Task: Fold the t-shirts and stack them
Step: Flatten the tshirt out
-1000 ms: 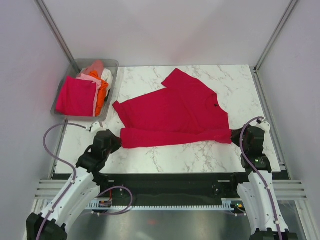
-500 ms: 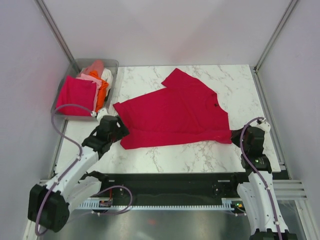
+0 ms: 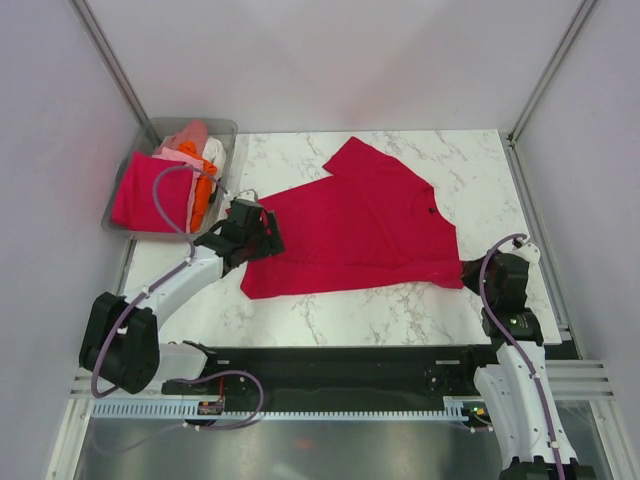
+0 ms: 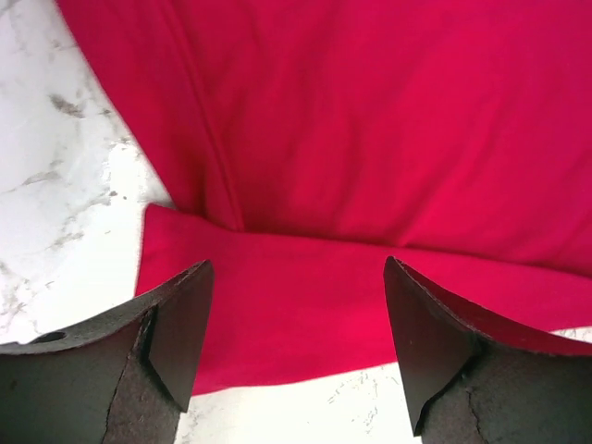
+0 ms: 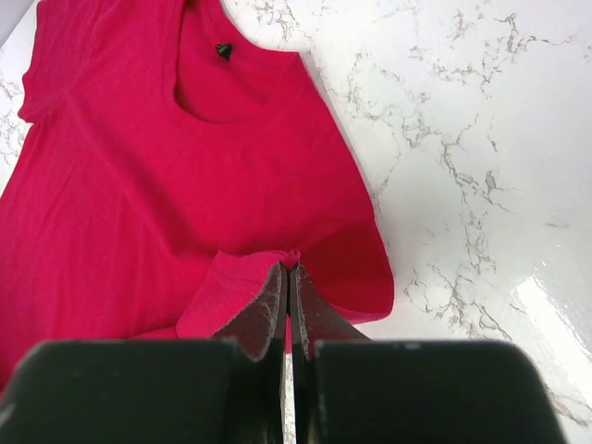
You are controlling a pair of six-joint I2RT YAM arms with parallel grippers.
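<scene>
1. Crimson red cloth t-shirt [image 3: 360,225] lies spread flat in the middle of the white marble-patterned table [image 3: 470,170], neck opening [image 3: 428,208] toward the right. Its near long side is already turned over into a folded-over strip [image 3: 350,272].
2. The right gripper [image 3: 474,272] has its jaws pinched tight on a bit of cloth at the right end of that strip. In the wrist view the fabric bunches up right at the tips [image 5: 289,268].
3. The left gripper [image 3: 262,232] hovers over the shirt's left end with its jaws spread wide and nothing between them. Its wrist camera looks slantwise down at the strip's left corner [image 4: 294,268].
4. My read: the step in hand is moving the left gripper away from the strip's left end, farther over the shirt, so both arms can carry the next lengthwise fold.
5. To do it well, I'd come down farther over the shirt and catch both layers, not just the top one. Otherwise the fold peels open on the lift.
6. Then raise both ends evenly with the cloth lightly taut between them. Slack in the middle will drag and wrinkle; too much pull could yank it out of the right pinch.
7. Lay it over parallel to the far edge so the sleeve gets tucked in.
8. The stack is waiting far left: a clear grey plastic bin [image 3: 225,135] with a magenta-pink folded shirt [image 3: 152,192] on top and an orange shirt [image 3: 203,190] beside it.
</scene>
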